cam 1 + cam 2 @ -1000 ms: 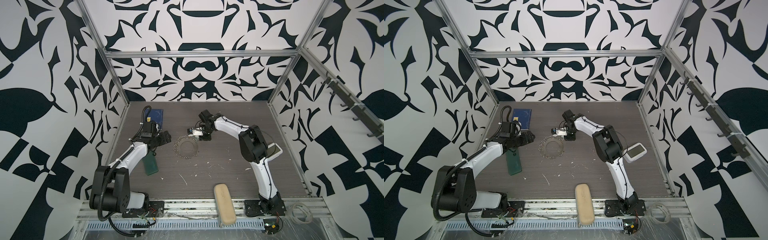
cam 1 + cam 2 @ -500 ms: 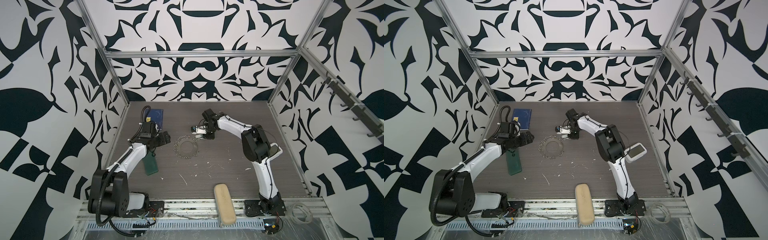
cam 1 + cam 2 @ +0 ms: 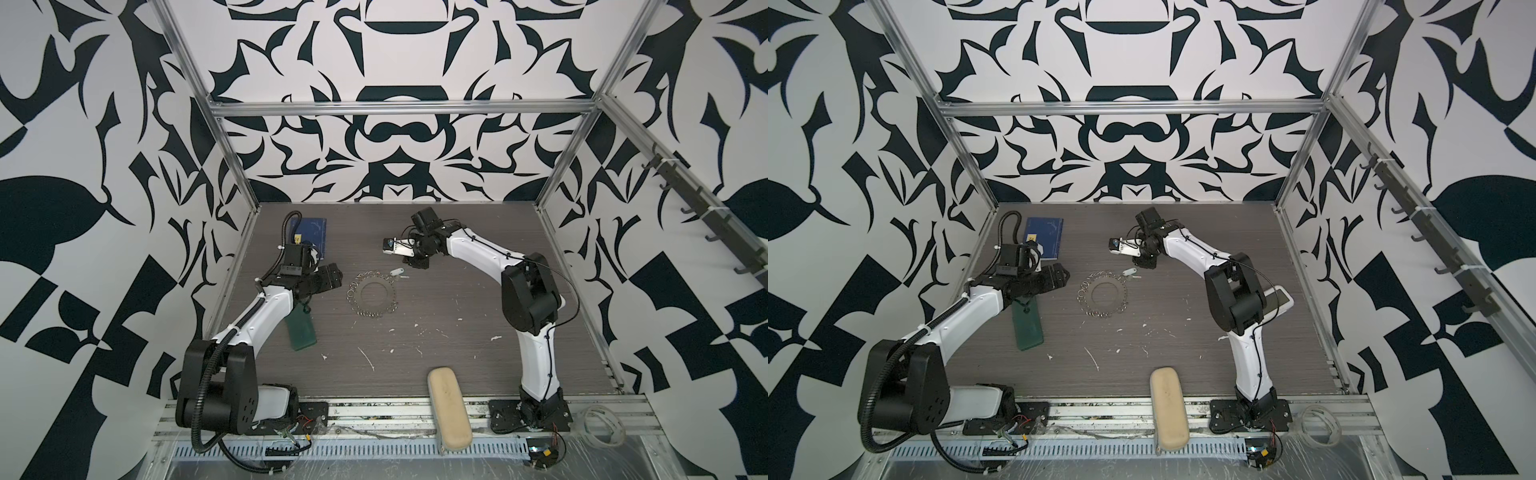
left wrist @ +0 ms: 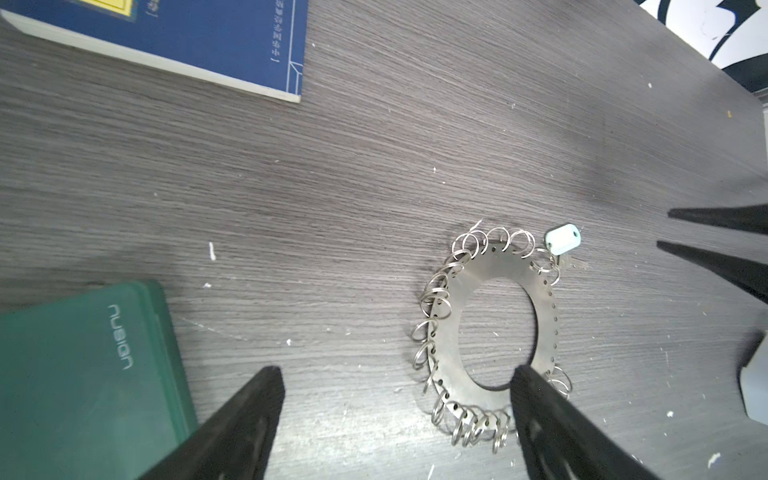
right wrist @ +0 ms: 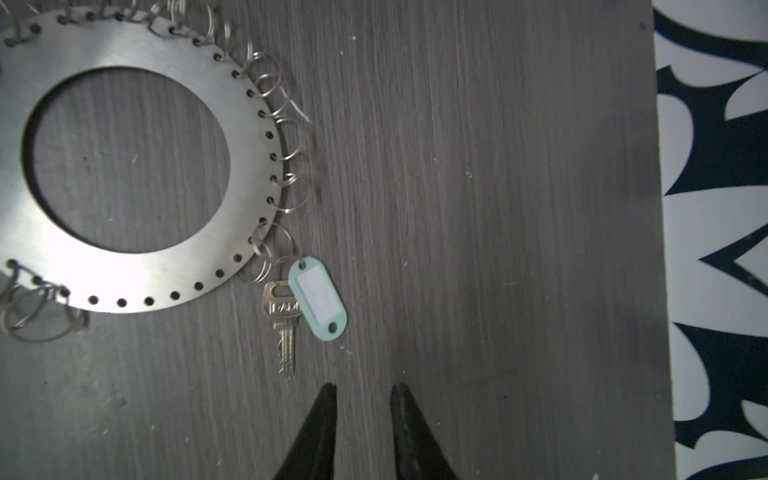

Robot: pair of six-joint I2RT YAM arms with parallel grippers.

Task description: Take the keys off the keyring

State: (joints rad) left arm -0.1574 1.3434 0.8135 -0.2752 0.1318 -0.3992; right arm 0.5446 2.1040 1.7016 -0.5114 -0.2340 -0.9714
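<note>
Robot lab cell — alu frame, patterned walls.

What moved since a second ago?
The right gripper pulled back, away from the keyring. Its jaws are slightly apart and hold nothing. The key lies by the keyring as before. The keyring and the wide-open left gripper stayed put.

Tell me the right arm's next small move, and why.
Probably ease the right pincer over onto the key: its jaws stand narrowly apart and empty, just short of the key's tip, and the key and its tag hang from the keyring's rim.
</note>
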